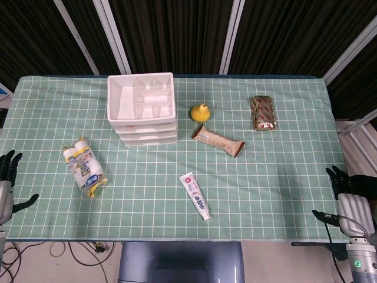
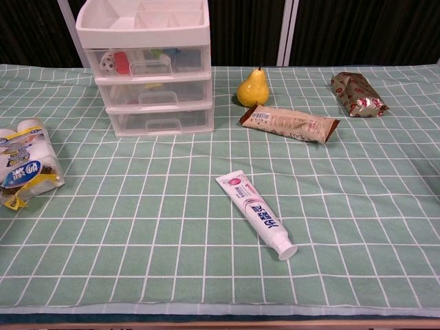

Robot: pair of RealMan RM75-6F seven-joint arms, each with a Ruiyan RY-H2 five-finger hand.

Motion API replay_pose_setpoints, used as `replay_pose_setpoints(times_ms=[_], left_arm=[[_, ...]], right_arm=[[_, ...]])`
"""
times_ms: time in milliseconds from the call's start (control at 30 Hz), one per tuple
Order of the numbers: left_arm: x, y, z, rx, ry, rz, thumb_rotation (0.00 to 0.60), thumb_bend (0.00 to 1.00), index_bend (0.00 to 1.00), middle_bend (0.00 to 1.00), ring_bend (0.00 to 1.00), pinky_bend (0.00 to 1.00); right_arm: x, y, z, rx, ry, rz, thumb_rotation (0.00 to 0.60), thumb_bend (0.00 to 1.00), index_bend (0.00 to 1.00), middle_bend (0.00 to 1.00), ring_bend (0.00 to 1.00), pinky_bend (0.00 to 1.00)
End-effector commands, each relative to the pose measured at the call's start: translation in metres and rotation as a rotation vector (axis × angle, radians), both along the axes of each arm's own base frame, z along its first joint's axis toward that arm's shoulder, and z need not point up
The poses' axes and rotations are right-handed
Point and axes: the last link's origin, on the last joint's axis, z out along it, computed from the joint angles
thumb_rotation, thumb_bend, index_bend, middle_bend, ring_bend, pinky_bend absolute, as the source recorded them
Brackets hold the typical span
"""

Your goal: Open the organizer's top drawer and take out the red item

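Both hands wait at the worktop's near edge with fingers spread and holding nothing: left hand (image 1: 8, 177) at the far left, right hand (image 1: 349, 194) at the far right. The organizer (image 1: 142, 109) stands left of centre, its top drawer (image 2: 146, 62) closed, facing the robot, long axis left-right. The red item (image 2: 122, 62) lies inside on the left. The light organizer could slide or tip when the handle is pulled.

Dark slatted wall (image 1: 177, 29), green checked tablecloth (image 1: 277, 177).
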Motion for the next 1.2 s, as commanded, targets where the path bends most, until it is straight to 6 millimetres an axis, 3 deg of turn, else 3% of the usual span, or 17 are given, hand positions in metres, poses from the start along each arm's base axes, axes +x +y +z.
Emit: replay_pose_setpoints(times_ms=[33,933,967,1033,1100,1200], left_arm=[[0.0,0.0,0.0,-0.001,0.001,0.0,0.6,0.07,0.0,0.0,0.0,0.0],[0.007,0.002,0.002,-0.004,-0.014,-0.027,0.6,0.09,0.0,0.01,0.01,0.02],[0.01,0.004,0.002,-0.004,-0.015,-0.035,0.6,0.11,0.0,0.06,0.06,0.1],[0.018,0.01,0.005,0.009,-0.012,-0.062,0.6,0.19,0.0,0.3,0.3,0.35],[0.025,0.016,0.005,0.016,-0.011,-0.088,0.6,0.29,0.01,0.62,0.62,0.65],[0.04,0.026,-0.001,-0.001,-0.047,-0.122,0.6,0.36,0.04,0.8,0.8,0.82]], right_arm=[[0.0,0.0,0.0,0.0,0.0,0.0,0.6,0.07,0.0,0.0,0.0,0.23],[0.001,0.001,0.001,-0.002,-0.009,-0.006,0.6,0.07,0.0,0.0,0.0,0.23],[0.001,0.001,0.001,-0.002,-0.009,-0.006,0.6,0.07,0.0,0.0,0.0,0.23],[0.0,0.001,0.001,-0.002,-0.011,-0.008,0.6,0.07,0.0,0.0,0.0,0.23],[0.0,0.0,0.001,0.0,-0.013,-0.01,0.6,0.07,0.0,0.0,0.0,0.23],[0.0,0.0,0.0,0.003,-0.014,-0.01,0.6,0.07,0.0,0.0,0.0,0.23]])
